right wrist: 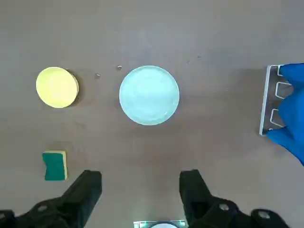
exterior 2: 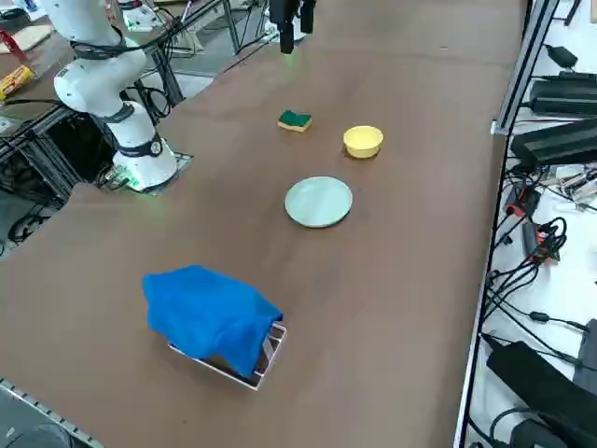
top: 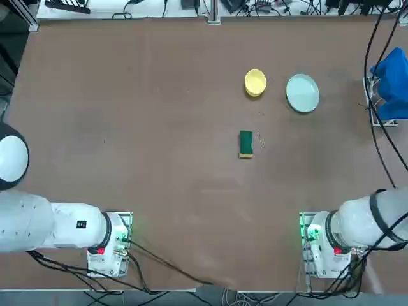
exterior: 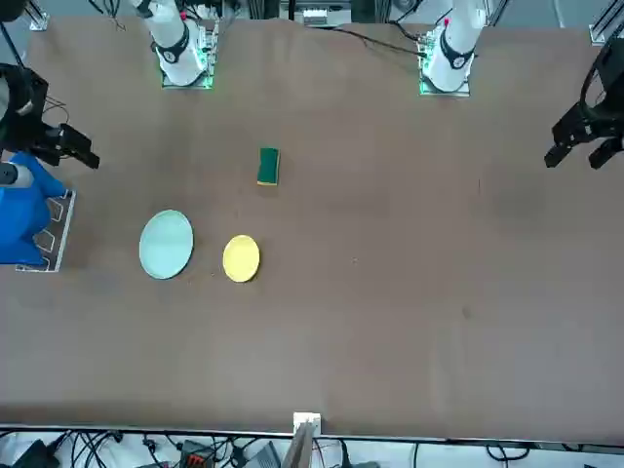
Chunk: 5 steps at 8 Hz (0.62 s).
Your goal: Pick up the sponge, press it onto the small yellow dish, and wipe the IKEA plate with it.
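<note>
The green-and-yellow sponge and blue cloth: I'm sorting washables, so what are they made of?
Green-and-yellow rectangular sponge: probably foam under a matt scouring pad, given its two layers. Bright blue draped cloth: likely woven fabric, matt, judging by its soft folds.

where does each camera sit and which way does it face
top view: overhead, looking down on the table; shows both arms, bases at the bottom
front view: across the table, facing the robot; shows both arm bases and, at its left, the right gripper
right side view: raised at the robot's right, looking diagonally down; shows the right arm's base
right wrist view: on the right arm's wrist, looking past its two open fingers at the table
top and front both show the sponge, yellow dish and pale blue-green plate
</note>
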{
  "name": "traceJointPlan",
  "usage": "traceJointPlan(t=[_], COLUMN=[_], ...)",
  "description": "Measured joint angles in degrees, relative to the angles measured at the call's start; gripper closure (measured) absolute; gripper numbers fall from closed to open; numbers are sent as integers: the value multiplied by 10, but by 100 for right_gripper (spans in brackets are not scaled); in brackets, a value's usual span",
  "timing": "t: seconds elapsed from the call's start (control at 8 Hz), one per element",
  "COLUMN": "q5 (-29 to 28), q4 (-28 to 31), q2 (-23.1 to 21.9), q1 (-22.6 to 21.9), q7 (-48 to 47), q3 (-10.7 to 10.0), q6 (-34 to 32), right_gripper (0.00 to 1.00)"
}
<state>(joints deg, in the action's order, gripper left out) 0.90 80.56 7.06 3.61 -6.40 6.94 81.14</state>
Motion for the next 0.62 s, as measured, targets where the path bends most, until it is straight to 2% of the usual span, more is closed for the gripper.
traceJointPlan(t=[0.62], q5=[0], q4=[5], q2=[12], q1=[0], q7=[1], q3=[0], q6=[-3], right_gripper=[0])
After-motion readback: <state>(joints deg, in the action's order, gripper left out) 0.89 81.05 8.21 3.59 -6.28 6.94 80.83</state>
